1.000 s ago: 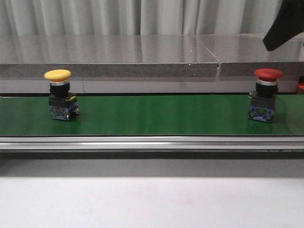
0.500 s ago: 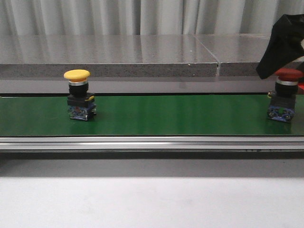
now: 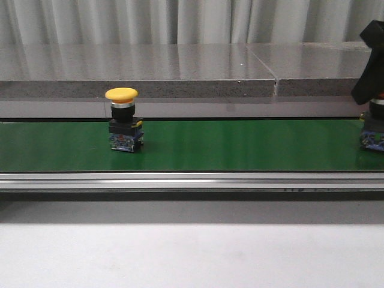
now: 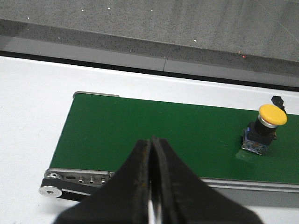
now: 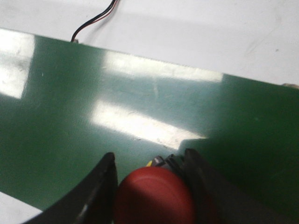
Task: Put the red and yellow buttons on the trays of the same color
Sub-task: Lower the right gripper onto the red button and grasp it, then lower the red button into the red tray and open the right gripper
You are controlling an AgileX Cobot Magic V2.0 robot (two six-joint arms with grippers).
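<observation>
Yellow button [image 3: 122, 120] has ridden further right on green belt [image 3: 240, 144]. Red button [image 5: 154, 196] now at frame edge, right fingers [image 5: 105, 186] straddling its cap, contact unclear. Left fingers [image 4: 140, 186] pressed together, empty.

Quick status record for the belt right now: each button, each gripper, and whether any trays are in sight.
yellow mushroom-head push button: upright on the green conveyor belt, left of centre, untouched
red mushroom-head push button: at the belt's right end, between the right gripper's fingers
right gripper: straddling the red cap; contact not clear
left gripper: shut, empty, above the belt's near edge
trays: none visible
</observation>
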